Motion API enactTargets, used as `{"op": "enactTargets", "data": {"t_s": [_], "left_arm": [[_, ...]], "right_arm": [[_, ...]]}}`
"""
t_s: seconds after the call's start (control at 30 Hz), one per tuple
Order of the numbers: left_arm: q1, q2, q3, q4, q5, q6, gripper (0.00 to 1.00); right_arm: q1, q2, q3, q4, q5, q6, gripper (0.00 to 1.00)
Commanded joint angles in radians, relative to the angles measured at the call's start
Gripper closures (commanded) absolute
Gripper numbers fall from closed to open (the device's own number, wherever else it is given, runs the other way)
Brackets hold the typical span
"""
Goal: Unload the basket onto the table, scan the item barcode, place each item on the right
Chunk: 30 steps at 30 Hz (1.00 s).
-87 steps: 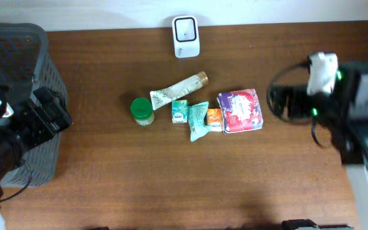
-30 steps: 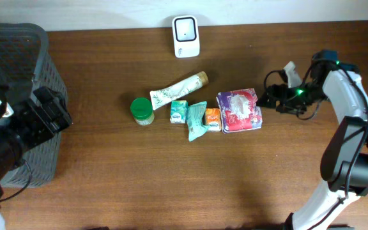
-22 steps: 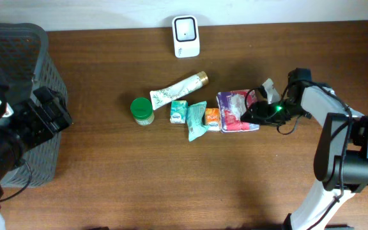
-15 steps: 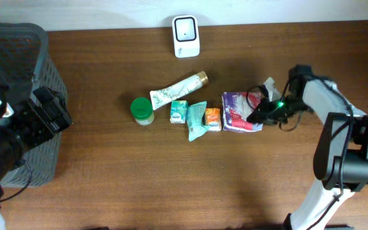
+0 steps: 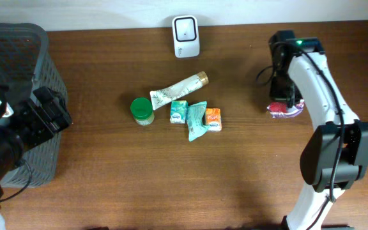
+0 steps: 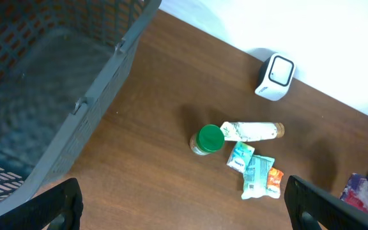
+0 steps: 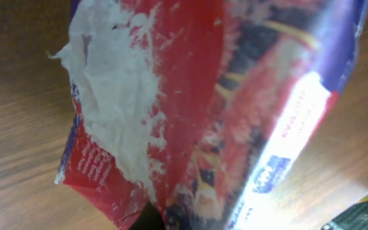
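Right wrist view is filled by the red and purple packet (image 7: pixel 197 108), crumpled and glossy, hanging close to the lens with the brown table (image 7: pixel 18 160) behind it. From overhead, the packet (image 5: pixel 285 110) sits at the right side of the table, well apart from the other goods, with the right gripper (image 5: pixel 278 101) clenched on it. No barcode shows on the visible face.

The white scanner (image 5: pixel 186 29) stands at the far edge, some way to the left of the packet. The tube (image 5: pixel 179 89), green-lidded jar (image 5: pixel 142 110) and small sachets (image 5: pixel 198 120) lie in a cluster mid-table. The left gripper (image 6: pixel 184 207) hangs with its fingers spread wide and grasping nothing, beside the basket (image 6: pixel 56 76).

The likely trouble is the soft wrapper. Pinched at one edge, it may sag, swing or slip, and its creases and glare could keep the code from reading, or the code may face away from the scanner.
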Motion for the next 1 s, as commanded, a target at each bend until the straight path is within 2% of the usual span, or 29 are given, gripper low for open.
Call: {"op": "enactTargets", "data": {"t_s": [0.0,0.07,0.17,0.2,0.23,0.3,0.37,0.47,0.6,0.77,0.83,0.87,0.97], "left_arm": [[0.006,-0.001,-0.001,0.0,0.008,-0.01,0.01],[0.006,-0.002,-0.001,0.0,0.007,-0.01,0.01],[0.006,-0.001,-0.001,0.0,0.007,-0.01,0.01],[0.006,-0.001,-0.001,0.0,0.007,-0.01,0.01],[0.006,-0.001,-0.001,0.0,0.007,-0.01,0.01],[0.006,-0.002,-0.001,0.0,0.007,-0.01,0.01],[0.006,-0.001,-0.001,0.0,0.007,-0.01,0.01],[0.006,-0.001,-0.001,0.0,0.007,-0.01,0.01],[0.006,-0.001,-0.001,0.0,0.008,-0.01,0.01],[0.006,-0.002,-0.001,0.0,0.007,-0.01,0.01],[0.006,-0.001,-0.001,0.0,0.007,-0.01,0.01],[0.006,-0.002,-0.001,0.0,0.007,-0.01,0.01],[0.006,-0.001,-0.001,0.0,0.007,-0.01,0.01]], "right_arm": [[0.056,0.008,-0.092,0.056,0.111,0.035,0.96],[0.095,0.01,-0.165,0.122,0.103,0.035,0.96],[0.179,0.009,-0.172,0.14,0.069,0.027,0.93],[0.216,0.009,-0.172,0.149,0.064,0.003,0.82],[0.272,0.009,-0.172,0.166,0.064,-0.004,0.67],[0.35,0.009,-0.16,0.188,0.055,-0.004,0.31],[0.41,0.009,-0.119,0.188,0.045,-0.004,0.11],[0.452,0.009,-0.01,0.146,0.012,-0.018,0.04],[0.43,0.009,0.112,0.079,-0.018,-0.048,0.0],[0.256,0.01,0.161,0.023,-0.032,-0.083,0.01],[0.115,0.01,0.161,0.015,-0.166,-0.093,0.01],[0.045,0.01,0.158,0.017,-0.292,-0.14,0.01],[-0.173,0.01,0.103,0.027,-0.772,-0.381,0.01]]}}
